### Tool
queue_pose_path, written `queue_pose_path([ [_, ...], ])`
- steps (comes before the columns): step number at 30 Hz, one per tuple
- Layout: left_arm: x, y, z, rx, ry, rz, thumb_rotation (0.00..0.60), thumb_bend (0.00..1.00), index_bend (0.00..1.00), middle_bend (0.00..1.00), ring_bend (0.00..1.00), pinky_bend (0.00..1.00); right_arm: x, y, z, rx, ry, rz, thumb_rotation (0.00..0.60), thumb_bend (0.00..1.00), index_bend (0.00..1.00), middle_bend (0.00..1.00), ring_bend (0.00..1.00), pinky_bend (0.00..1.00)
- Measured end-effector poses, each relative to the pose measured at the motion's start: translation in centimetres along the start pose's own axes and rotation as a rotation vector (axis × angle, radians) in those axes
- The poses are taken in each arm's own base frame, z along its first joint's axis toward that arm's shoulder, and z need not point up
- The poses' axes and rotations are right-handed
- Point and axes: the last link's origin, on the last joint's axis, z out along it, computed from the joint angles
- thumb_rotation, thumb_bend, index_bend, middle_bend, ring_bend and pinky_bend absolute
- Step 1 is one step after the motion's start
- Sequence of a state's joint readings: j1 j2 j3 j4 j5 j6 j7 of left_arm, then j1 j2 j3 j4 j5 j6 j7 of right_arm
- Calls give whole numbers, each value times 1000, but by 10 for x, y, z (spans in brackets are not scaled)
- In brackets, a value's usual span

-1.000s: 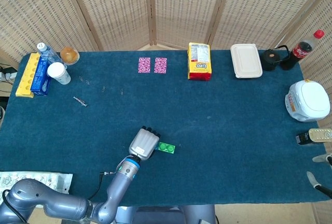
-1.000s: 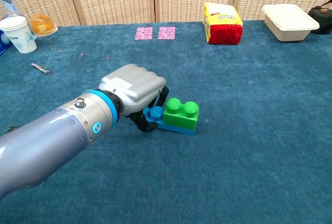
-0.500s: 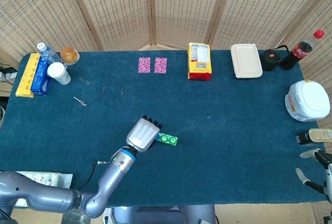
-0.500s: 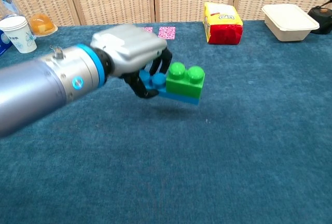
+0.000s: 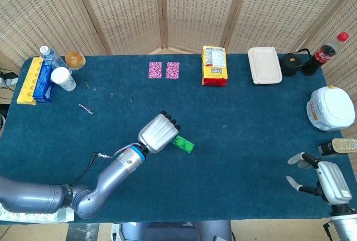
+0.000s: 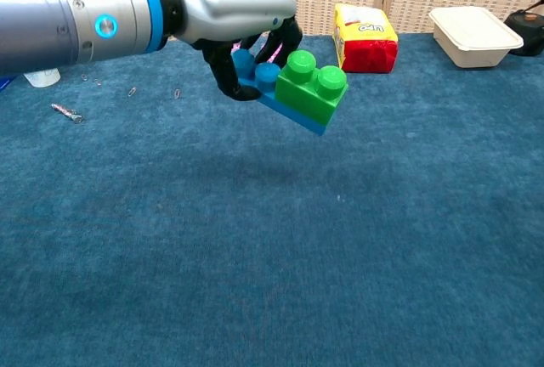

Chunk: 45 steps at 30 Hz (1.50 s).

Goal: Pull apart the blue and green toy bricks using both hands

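My left hand [image 5: 159, 132] [image 6: 228, 6] holds the joined bricks in the air above the blue cloth, gripping the blue brick [image 6: 255, 74] at its left end. The green brick [image 6: 312, 87] [image 5: 183, 143] sits on top of the blue one at its right end, and the pair tilts down to the right. My right hand [image 5: 326, 181] shows only in the head view, at the table's front right corner, fingers apart and holding nothing, far from the bricks.
A yellow snack bag [image 5: 214, 66] [image 6: 365, 38], a white lidded box [image 5: 264, 65] [image 6: 473, 35], two pink cards [image 5: 164, 70], a cola bottle [image 5: 327, 50] and a white pot [image 5: 331, 108] stand along the back and right. A paper cup [image 5: 61, 78] and a yellow tray [image 5: 29, 80] sit at far left.
My left hand has lifted the joined bricks off the cloth and carried them up and to the right. My right hand has come into view at the front right corner.
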<state>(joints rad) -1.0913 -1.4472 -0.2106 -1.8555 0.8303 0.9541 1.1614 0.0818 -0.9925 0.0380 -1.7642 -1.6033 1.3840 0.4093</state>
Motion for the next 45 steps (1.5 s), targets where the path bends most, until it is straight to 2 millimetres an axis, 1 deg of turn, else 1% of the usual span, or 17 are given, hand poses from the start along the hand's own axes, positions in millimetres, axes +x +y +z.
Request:
queue_pose_path([
  [5,11,7,14,-80,1,88,544,449,705,591,495,458,-21,-18,25,55,-91,112,600,295,415,446,491,467],
  [13,16,19,33,-128,-46,137,531,450,705,590,494,458,-36,-33,48,63,-137,298,600,276,387,440,491,475],
  [17,19,31,41,-139,-80,131,525,448,705,590,494,458,-44,-35,56,42,-148,332,600,255,377,437,500,490],
  [24,24,46,51,-129,-133,95,518,448,711,590,495,458,-58,-38,67,11,-157,320,600,246,376,437,503,495],
  [32,31,58,60,-103,-167,62,513,448,716,590,495,458,-75,-44,77,5,-161,222,600,247,376,436,502,494],
  [37,31,64,64,-88,-185,42,507,448,720,591,495,458,-86,-50,85,-4,-167,161,600,247,376,436,501,490],
  [41,32,67,68,-75,-187,27,496,448,720,591,494,458,-94,-56,92,-10,-185,158,600,248,375,436,502,487],
  [45,33,69,71,-65,-183,31,488,448,721,594,494,458,-97,-60,95,-8,-198,160,600,248,373,435,502,477],
])
